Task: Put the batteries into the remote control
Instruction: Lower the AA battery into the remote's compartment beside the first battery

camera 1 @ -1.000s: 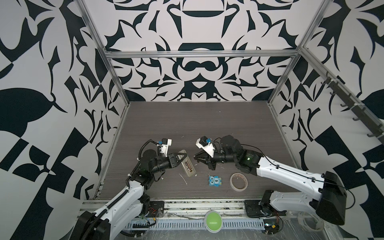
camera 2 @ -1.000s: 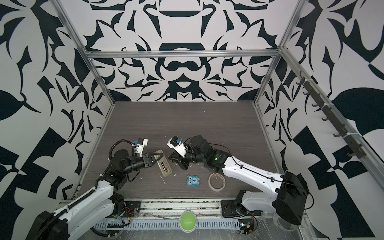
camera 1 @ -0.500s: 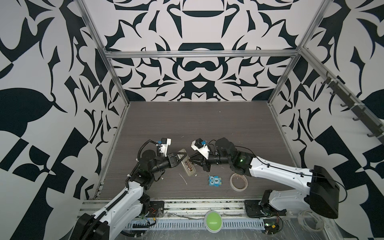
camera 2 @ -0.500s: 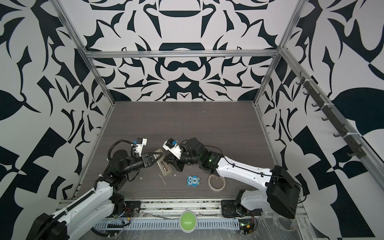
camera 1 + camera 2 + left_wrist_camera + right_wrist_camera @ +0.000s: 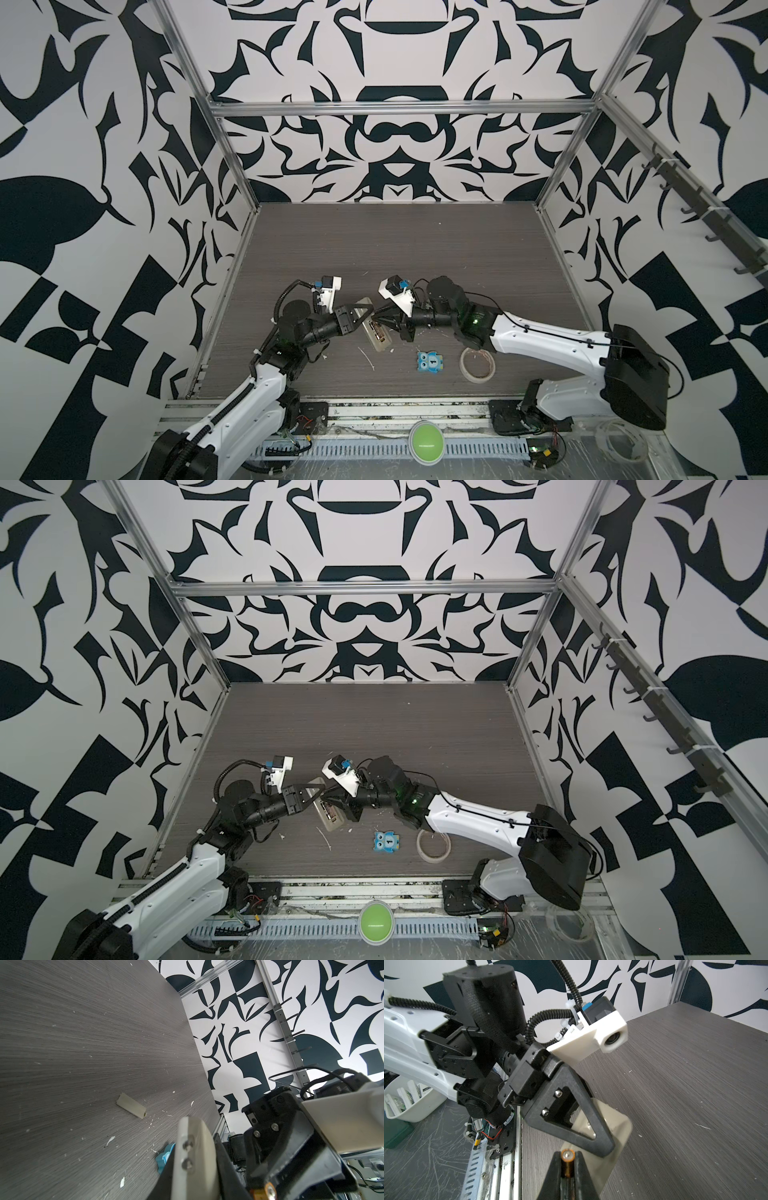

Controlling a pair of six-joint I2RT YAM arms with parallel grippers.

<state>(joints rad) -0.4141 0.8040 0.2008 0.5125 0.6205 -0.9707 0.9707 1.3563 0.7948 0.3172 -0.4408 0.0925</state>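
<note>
Clamps slim white plastic remote control (image 5: 376, 334) in left tool (image 5: 365, 312) to steady its open bay, and pinches small dark gold-banded battery (image 5: 567, 1165) in right tool (image 5: 568, 1156) for insertion.

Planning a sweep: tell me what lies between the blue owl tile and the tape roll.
Nothing: bare tabletop separates the blue owl tile and the tape roll, seen in both top views.
</note>
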